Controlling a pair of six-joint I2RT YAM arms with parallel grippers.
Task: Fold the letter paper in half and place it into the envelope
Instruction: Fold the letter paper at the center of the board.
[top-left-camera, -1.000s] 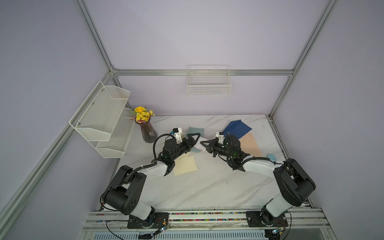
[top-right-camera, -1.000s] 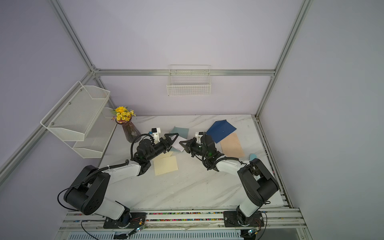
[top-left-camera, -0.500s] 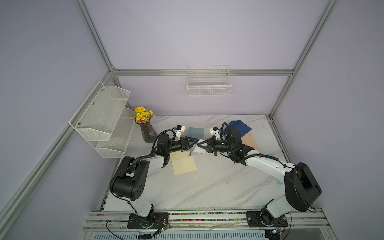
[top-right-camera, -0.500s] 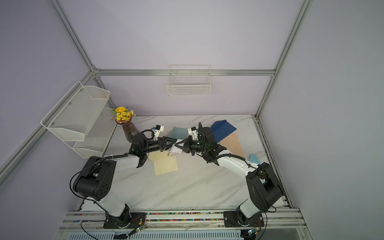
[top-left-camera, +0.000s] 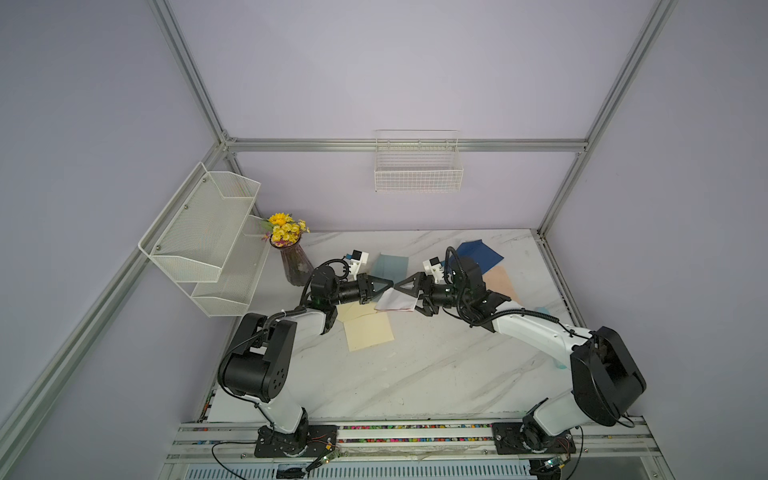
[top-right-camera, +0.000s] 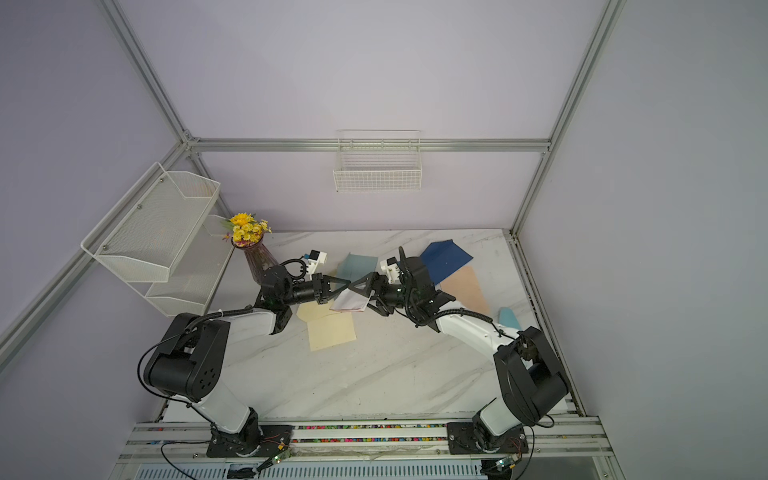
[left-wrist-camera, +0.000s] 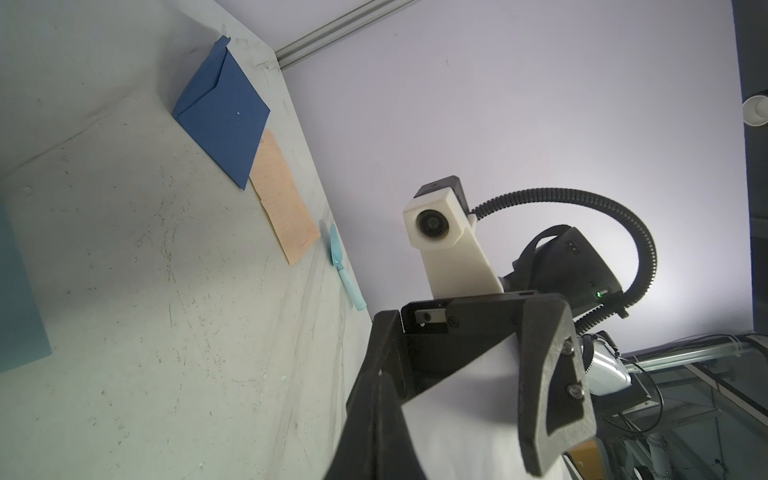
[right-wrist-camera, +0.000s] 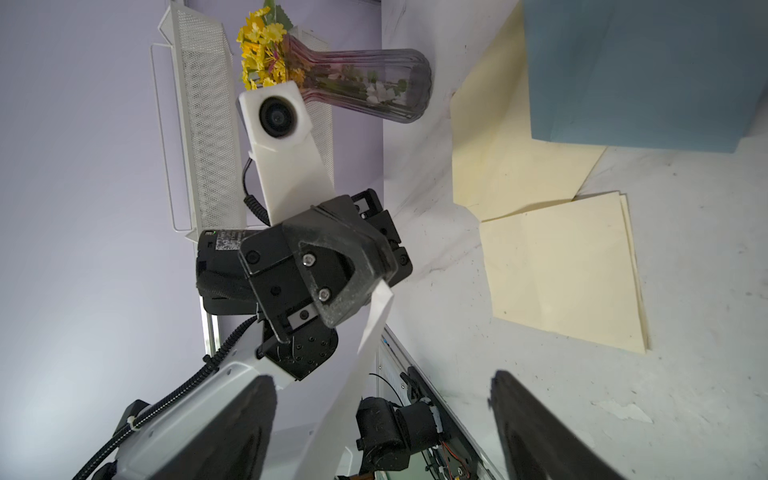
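Note:
The white letter paper (top-left-camera: 395, 302) (top-right-camera: 351, 302) hangs in the air above the table's middle, between both grippers. My left gripper (top-left-camera: 380, 284) (top-right-camera: 347, 285) is shut on the paper's upper edge; in the right wrist view that left gripper (right-wrist-camera: 376, 286) pinches the sheet (right-wrist-camera: 365, 345). My right gripper (top-left-camera: 405, 297) (right-wrist-camera: 384, 428) stands open, one finger on each side of the paper (left-wrist-camera: 465, 415) without touching it. A cream envelope (top-left-camera: 368, 330) (right-wrist-camera: 561, 270) with its flap open lies flat on the table just below.
A dark blue envelope (top-left-camera: 478, 253), an orange lined sheet (top-left-camera: 500, 282) and a light blue sheet (top-left-camera: 390, 268) lie at the back. A vase of yellow flowers (top-left-camera: 295, 266) stands back left beside a wire shelf (top-left-camera: 208, 241). A teal scoop (left-wrist-camera: 345, 270) lies near the right edge.
The two grippers stayed together over the table's middle. My left gripper closed on the paper, and my right gripper, which was shut on it, has opened.

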